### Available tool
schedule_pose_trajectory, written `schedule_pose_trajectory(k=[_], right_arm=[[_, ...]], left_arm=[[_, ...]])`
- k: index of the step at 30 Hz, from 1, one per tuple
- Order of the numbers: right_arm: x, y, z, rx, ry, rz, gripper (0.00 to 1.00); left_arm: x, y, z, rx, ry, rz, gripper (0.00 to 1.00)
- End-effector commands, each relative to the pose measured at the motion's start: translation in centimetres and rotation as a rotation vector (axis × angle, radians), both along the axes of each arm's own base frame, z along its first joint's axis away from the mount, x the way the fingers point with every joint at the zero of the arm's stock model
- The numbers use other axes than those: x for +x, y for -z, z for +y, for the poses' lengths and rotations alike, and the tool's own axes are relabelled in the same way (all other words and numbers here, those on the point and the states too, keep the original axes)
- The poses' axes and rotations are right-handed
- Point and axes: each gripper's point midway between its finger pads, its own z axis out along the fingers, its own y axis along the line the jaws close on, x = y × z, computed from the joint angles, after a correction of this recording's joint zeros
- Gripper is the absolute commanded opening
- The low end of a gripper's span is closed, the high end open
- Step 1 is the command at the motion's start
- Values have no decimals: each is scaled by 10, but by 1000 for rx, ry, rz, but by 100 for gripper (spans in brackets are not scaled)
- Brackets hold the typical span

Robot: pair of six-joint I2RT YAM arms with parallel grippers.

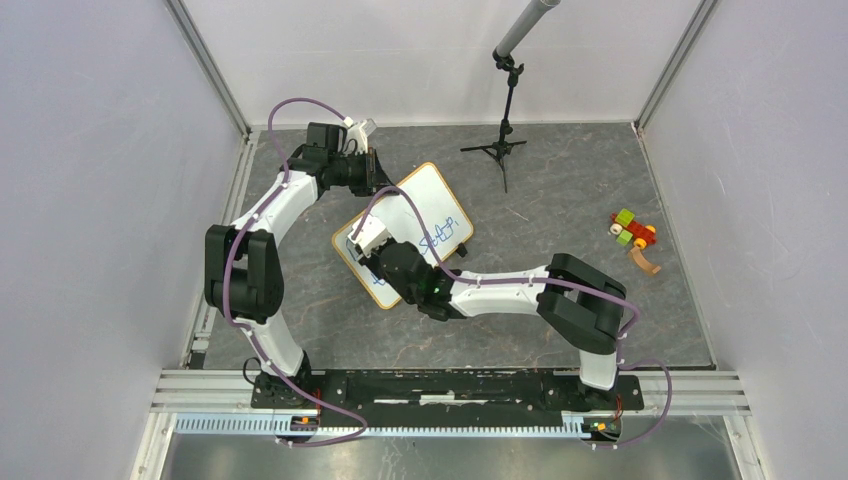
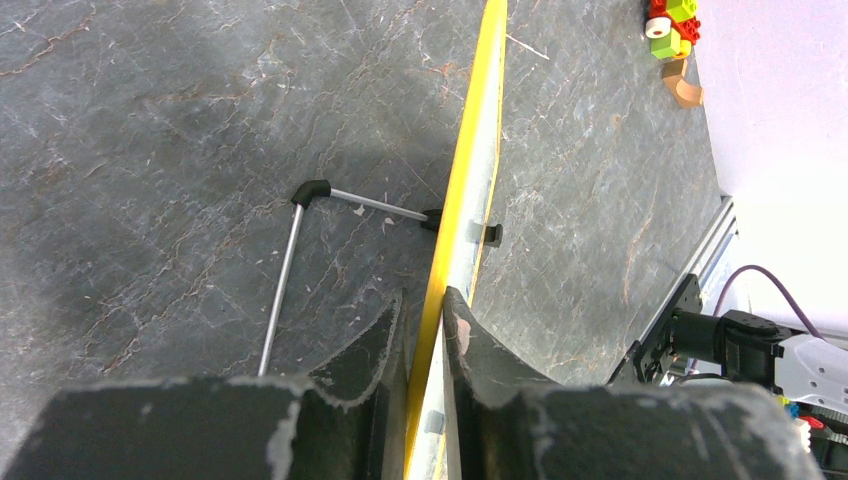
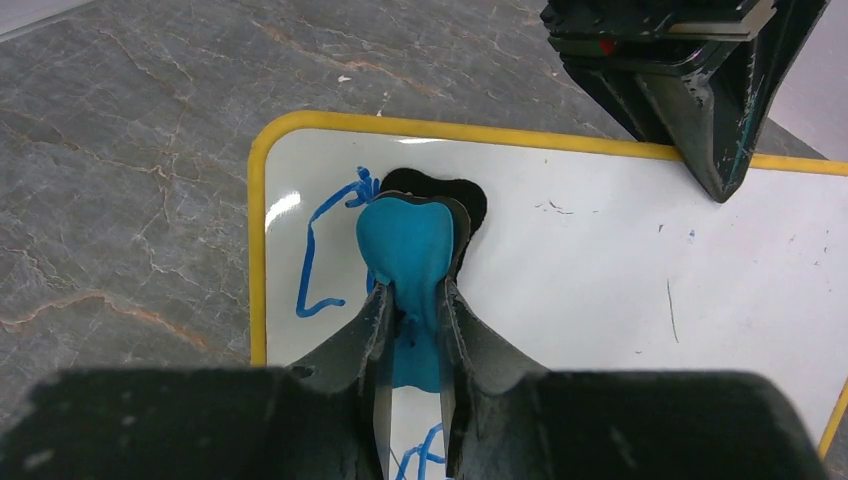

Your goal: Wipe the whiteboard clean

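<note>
The whiteboard point(image 1: 432, 200) lies at an angle on the grey table, white with a yellow frame. Blue handwriting point(image 3: 312, 255) shows near its corner and more point(image 1: 441, 238) beside my right arm. My left gripper point(image 1: 375, 172) is shut on the board's far edge; in the left wrist view the yellow edge point(image 2: 468, 190) runs between the fingers of the left gripper point(image 2: 425, 302). My right gripper point(image 3: 415, 290) is shut on a blue eraser point(image 3: 410, 235), whose dark pad rests on the board surface point(image 3: 620, 270) next to the writing. In the top view the right gripper point(image 1: 366, 240) hangs over the board's near left part.
A black tripod stand point(image 1: 505, 140) is at the back. Coloured toy blocks point(image 1: 632, 232) and a tan curved piece point(image 1: 646, 262) lie at the right. A thin metal rod point(image 2: 285, 265) from the board's back rests on the table. Walls close in left, right and back.
</note>
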Motion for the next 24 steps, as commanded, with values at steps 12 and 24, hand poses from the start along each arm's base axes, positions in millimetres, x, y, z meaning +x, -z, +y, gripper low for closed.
schedule_pose_trajectory(k=[12, 24], right_arm=[[49, 6, -49, 15, 223, 101, 23], [-6, -9, 25, -116, -68, -57, 23]], left_arm=[[-14, -12, -4, -13, -3, 26, 2], [-14, -12, -4, -4, -7, 29, 2]])
